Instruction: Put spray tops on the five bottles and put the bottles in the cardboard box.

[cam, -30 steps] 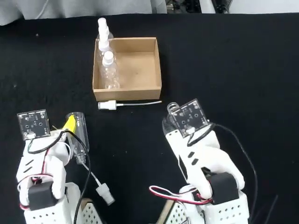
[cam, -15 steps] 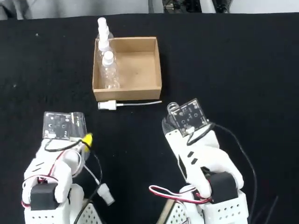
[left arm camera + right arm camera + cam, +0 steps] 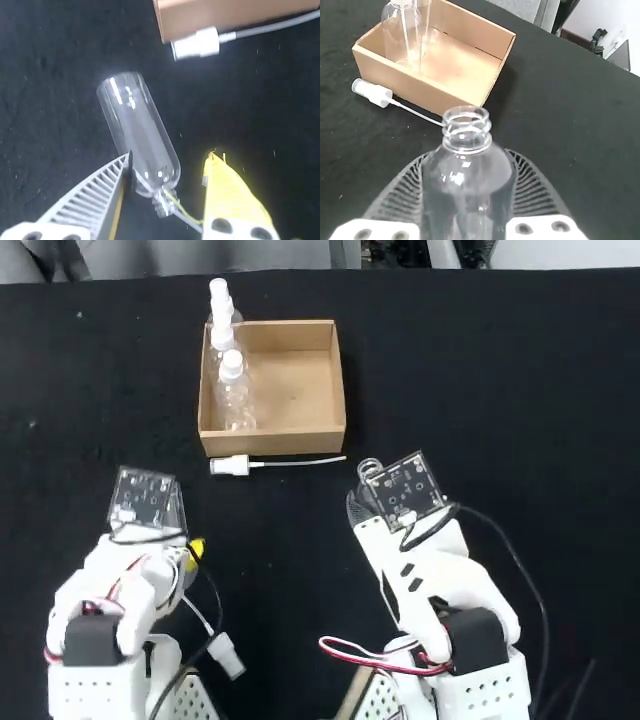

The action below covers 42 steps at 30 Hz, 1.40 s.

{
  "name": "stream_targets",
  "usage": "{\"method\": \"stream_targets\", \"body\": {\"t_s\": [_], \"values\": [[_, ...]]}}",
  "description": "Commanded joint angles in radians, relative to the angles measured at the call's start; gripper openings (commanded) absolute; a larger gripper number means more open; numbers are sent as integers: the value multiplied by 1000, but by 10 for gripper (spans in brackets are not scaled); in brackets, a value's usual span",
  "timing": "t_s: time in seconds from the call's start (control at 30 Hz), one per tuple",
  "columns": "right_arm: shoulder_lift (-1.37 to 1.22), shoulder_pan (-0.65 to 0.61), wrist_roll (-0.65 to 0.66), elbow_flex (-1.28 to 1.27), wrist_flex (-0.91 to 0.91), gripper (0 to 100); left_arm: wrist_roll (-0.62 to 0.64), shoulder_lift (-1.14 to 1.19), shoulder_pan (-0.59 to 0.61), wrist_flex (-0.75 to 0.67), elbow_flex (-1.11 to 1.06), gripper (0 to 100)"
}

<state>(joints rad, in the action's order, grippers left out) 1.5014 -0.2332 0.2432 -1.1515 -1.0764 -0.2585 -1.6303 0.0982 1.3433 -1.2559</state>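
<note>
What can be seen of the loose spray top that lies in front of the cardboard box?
The spray top is white and looks like plastic: a short cylindrical head with a long, thin dip tube sticking out. It is on no bottle. It lies flat on the black table, along the near outer wall of the cardboard box, head toward the end where capped bottles stand. It is very close to that wall; whether it touches cannot be told. Nothing holds it.
</note>
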Motion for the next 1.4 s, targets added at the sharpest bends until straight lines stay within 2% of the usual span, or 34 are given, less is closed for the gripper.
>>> {"method": "stream_targets", "body": {"t_s": [0.0,0.23,0.47,0.6,0.87,1.03,1.2,1.37], "values": [[10,64,-21,1,46,53,-48,255,-12,31,193,225],[7,115,-43,-24,94,53,-287,517,-12,161,371,228],[7,115,-43,-30,98,53,-486,640,-15,209,410,229],[7,123,-41,-31,110,53,-589,671,-70,210,378,229],[7,256,-43,-47,167,53,-709,681,-240,212,341,230],[7,269,-44,-85,222,53,-825,681,-262,212,282,319],[7,269,-44,-91,233,53,-967,681,-262,212,228,324],[7,269,-44,-91,235,53,-1005,683,-323,210,211,324]]}}
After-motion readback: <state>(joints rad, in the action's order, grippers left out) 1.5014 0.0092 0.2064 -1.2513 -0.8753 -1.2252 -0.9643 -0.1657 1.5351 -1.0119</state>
